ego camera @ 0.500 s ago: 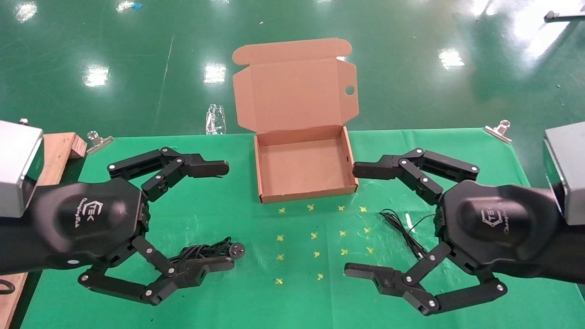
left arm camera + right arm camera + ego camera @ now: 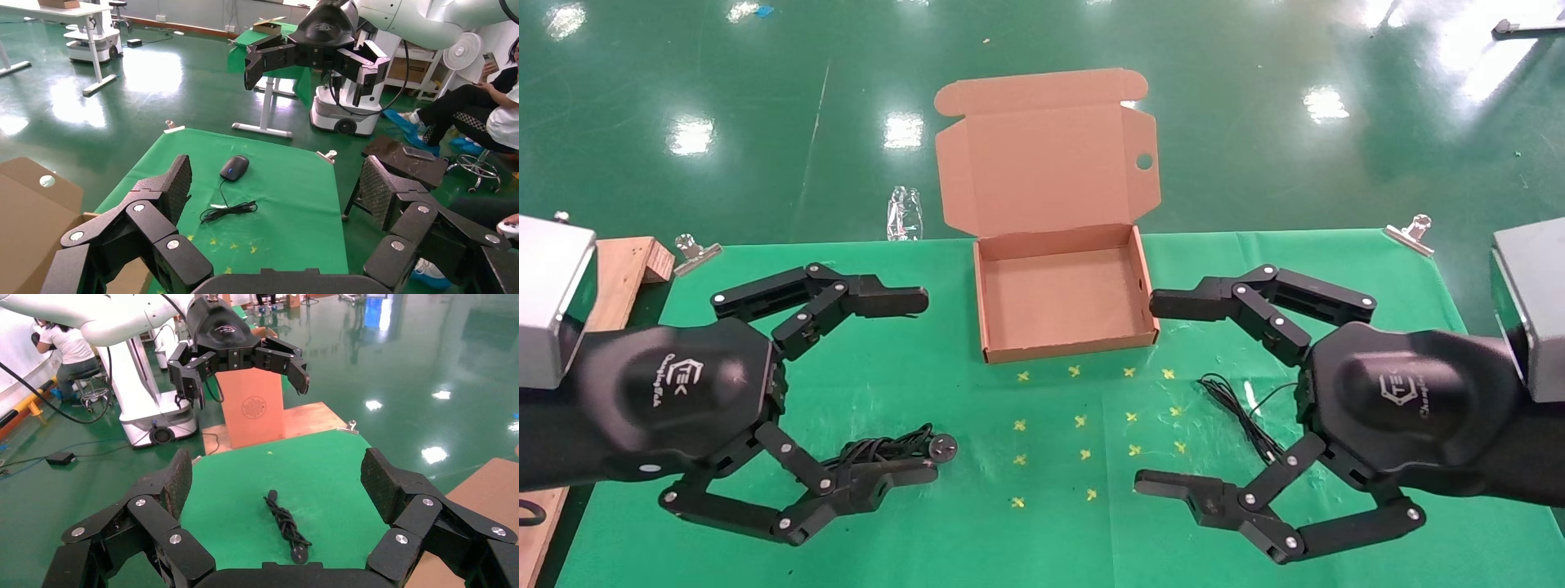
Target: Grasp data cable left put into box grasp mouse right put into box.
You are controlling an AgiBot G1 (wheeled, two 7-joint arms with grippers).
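The data cable [image 2: 891,447], a coiled black bundle with a round plug, lies on the green cloth at the front left, partly under my left gripper's near finger. It also shows in the right wrist view [image 2: 283,523]. My left gripper [image 2: 923,384] is open and empty above it. The mouse [image 2: 234,166] shows in the left wrist view. In the head view my right arm hides it, and only its thin cord [image 2: 1238,404] shows. My right gripper [image 2: 1148,392] is open and empty. The box [image 2: 1062,294] stands empty at the back middle with its lid [image 2: 1046,163] raised.
Yellow cross marks [image 2: 1083,420] dot the cloth in front of the box. Binder clips [image 2: 1410,231] [image 2: 695,251] hold the cloth at the back corners. A wooden board [image 2: 629,257] sits at the far left. A clear wrapper [image 2: 905,212] lies on the floor behind.
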